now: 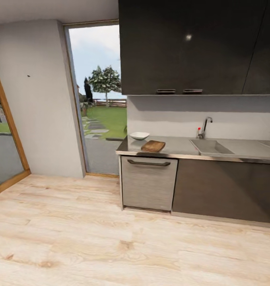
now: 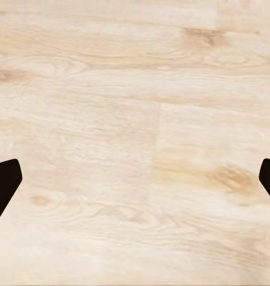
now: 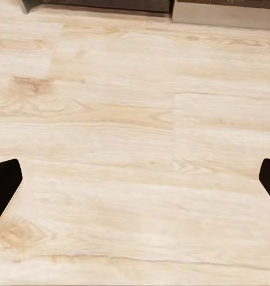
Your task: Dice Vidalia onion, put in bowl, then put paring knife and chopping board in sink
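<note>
In the head view the kitchen countertop (image 1: 178, 147) runs along the far wall. On its left end lies the brown chopping board (image 1: 153, 146), and the white bowl (image 1: 139, 136) stands just behind it. To the right is the grey sink (image 1: 211, 147) with its chrome tap (image 1: 205, 126). The Vidalia onion and the paring knife are out of view. My left gripper (image 2: 135, 185) is open, its dark fingertips (image 2: 3, 187) wide apart over bare wood floor. My right gripper (image 3: 135, 185) is open too, fingertips (image 3: 3, 189) apart above the floor.
A steel dishwasher front (image 1: 148, 182) sits under the board. Dark cabinets (image 1: 226, 188) run below the sink and more (image 1: 190, 45) hang above. Tall glass doors (image 1: 99, 99) stand to the left. Pale wood floor (image 1: 111, 238) stretches between me and the counter. The cabinet base (image 3: 224, 13) edges the right wrist view.
</note>
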You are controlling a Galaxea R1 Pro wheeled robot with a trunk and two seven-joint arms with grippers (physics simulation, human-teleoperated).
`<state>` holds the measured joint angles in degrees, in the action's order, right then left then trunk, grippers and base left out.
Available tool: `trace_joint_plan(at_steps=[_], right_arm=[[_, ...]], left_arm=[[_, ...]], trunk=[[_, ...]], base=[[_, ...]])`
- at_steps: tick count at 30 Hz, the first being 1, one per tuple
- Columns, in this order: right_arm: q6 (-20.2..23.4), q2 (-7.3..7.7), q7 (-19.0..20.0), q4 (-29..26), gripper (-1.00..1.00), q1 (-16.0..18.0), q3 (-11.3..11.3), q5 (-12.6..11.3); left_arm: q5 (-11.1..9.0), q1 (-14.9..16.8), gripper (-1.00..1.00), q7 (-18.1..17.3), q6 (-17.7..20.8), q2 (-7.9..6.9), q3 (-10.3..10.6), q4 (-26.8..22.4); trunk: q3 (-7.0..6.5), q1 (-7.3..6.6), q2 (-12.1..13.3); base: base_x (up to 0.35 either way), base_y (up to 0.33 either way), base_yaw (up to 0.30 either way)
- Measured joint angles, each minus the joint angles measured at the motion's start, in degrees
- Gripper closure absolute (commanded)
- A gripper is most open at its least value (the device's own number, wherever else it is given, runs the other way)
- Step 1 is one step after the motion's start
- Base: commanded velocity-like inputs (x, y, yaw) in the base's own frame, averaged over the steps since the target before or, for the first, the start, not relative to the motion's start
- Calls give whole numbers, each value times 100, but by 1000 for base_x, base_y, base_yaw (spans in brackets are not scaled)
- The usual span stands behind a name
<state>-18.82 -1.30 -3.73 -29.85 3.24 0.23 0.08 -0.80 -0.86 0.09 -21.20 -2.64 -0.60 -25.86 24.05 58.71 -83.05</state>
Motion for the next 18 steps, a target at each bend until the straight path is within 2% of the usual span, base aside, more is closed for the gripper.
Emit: trace_joint_plan(at_steps=[18], right_arm=[[0,-1,0,3,-100,-1,0,0]], left_arm=[[0,0,-100,2,0,1,0,-3]], trunk=[[-137,0,0]], base=[[205,242,-146]])
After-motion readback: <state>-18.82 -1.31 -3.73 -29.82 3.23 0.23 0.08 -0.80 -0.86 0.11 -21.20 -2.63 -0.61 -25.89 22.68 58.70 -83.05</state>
